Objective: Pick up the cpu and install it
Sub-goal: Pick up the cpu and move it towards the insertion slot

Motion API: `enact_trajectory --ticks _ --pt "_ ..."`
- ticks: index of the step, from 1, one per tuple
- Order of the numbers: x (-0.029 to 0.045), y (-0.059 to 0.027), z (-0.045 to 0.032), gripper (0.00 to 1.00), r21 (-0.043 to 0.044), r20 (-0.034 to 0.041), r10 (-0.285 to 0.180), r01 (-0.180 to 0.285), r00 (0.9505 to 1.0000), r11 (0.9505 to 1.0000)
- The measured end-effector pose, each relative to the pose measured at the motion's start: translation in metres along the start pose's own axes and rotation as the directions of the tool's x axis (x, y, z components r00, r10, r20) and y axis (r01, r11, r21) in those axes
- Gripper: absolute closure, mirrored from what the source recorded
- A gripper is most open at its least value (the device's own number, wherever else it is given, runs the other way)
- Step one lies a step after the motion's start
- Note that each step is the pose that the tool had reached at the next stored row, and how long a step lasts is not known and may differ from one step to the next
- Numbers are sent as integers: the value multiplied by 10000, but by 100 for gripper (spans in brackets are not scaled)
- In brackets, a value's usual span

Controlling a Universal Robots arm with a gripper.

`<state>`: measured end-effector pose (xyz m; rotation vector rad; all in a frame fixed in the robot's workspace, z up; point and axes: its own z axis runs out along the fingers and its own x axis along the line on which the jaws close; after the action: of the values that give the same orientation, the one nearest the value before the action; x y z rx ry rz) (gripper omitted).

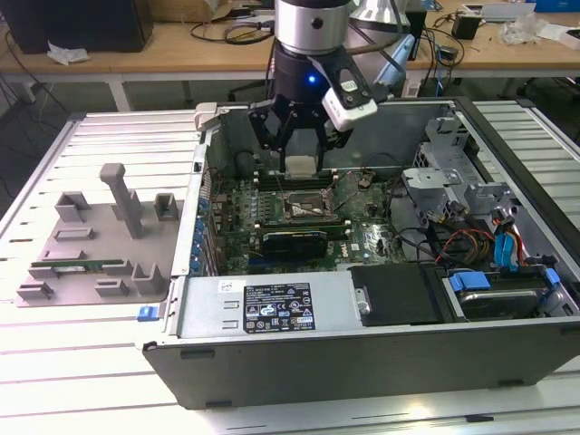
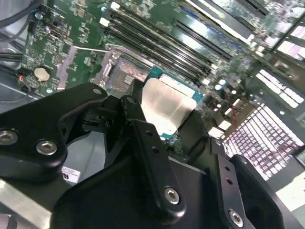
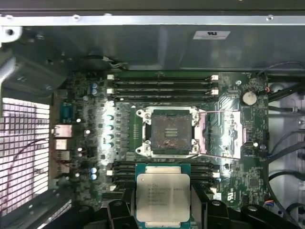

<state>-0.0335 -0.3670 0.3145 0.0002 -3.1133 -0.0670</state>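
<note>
The gripper [image 1: 302, 159] hangs down into the open computer case [image 1: 362, 372], and its black fingers [image 3: 119, 212] are squeezed onto the two sides of the cpu [image 1: 301, 165]. The cpu is a flat square chip with a shiny grey top and a green edge. In both wrist views it sits between the fingers, held flat up in the air [image 3: 163, 198] [image 2: 167, 107]. The socket [image 1: 304, 207] is right under it on the green board [image 1: 362, 240]; in the exterior view the socket is at 6 o'clock from the cpu, just beside it but not touching. In the first wrist view the socket [image 3: 170, 132] is open, with its brown middle showing and thin metal bars lying out to one side. Long black memory slots [image 3: 162, 85] run along both sides of the socket, and a round battery [image 3: 248, 98] sits on the board near the bars. In the exterior view, orange and blue wires [image 1: 471, 245] are bunched at 3 o'clock from the socket, and a silver box [image 1: 272, 313] with a label lies at 6 o'clock, along the near wall of the case. Outside the case, at 9 o'clock, a grey tray [image 1: 86, 245] rests on the striped table [image 1: 54, 362], with a thin green memory stick [image 1: 77, 267] lying in it. A wooden desk [image 1: 136, 54] stands far off at 12 o'clock.
</note>
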Motion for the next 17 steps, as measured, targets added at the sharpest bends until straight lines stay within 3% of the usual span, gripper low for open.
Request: enact_trajectory --ticks 9,13,17 --pt "-22 73 150 45 9 46 -4 4 10000 10000" --pt "-27 95 296 45 9 54 -13 13 10000 10000" --pt "-31 107 383 45 9 55 -11 11 10000 10000"
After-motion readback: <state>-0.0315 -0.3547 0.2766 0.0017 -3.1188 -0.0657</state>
